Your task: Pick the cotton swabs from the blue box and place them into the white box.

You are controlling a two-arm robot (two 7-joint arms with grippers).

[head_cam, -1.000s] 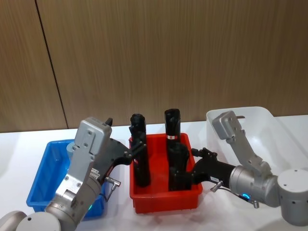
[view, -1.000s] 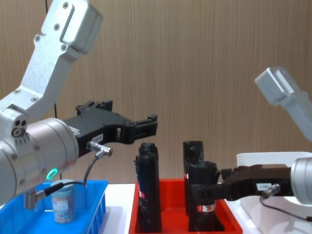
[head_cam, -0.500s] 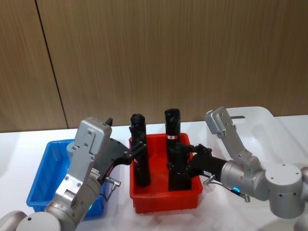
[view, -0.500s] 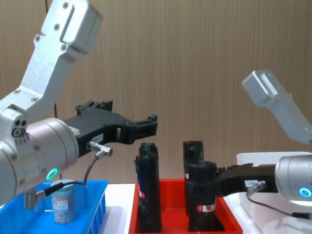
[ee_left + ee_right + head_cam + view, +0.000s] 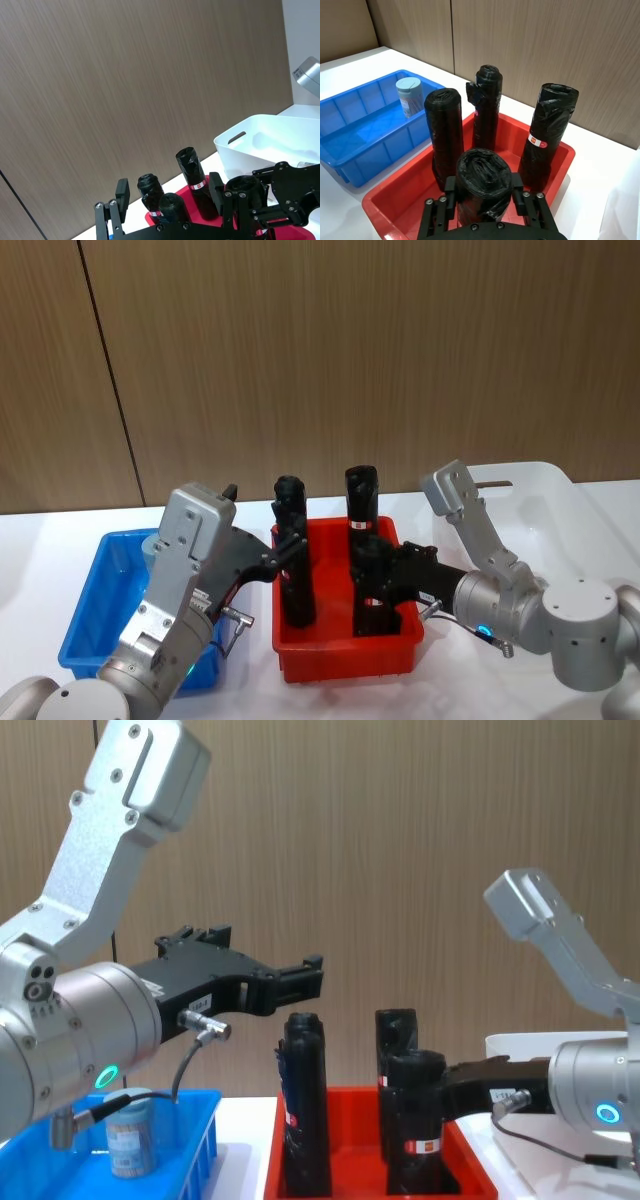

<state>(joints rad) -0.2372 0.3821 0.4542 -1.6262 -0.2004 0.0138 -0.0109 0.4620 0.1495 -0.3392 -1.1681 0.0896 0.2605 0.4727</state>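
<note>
Here, line by line:

Right arm: bent at the elbow, its forearm reaching from the robot's right toward the middle of the tabletop (image 5: 330,692); the right gripper (image 5: 485,192) sits low inside the red bin (image 5: 345,660).
Right fingers: one on each side of the nearest black roll (image 5: 482,182), close against its top; whether they truly pinch it I cannot tell.
Left arm: raised, elbow high in the chest view, forearm level and pointing toward the middle; the left gripper (image 5: 300,978) hangs in the air above the near-left black roll (image 5: 305,1105), apart from it.
Left fingers: spread apart with nothing between them, as the left wrist view shows (image 5: 122,192).
Cotton swabs: one jar (image 5: 410,97) stands upright in the far part of the blue box (image 5: 350,137); it has a pale round lid, and its label shows in the chest view (image 5: 130,1135); it lies well apart from both grippers.
Blue box: at the robot's left, just beside the red bin.
White box: at the robot's right (image 5: 545,502), beyond the red bin, behind the right arm.
Red bin: four black rolls stand in it, upright or slightly tilted.
</note>
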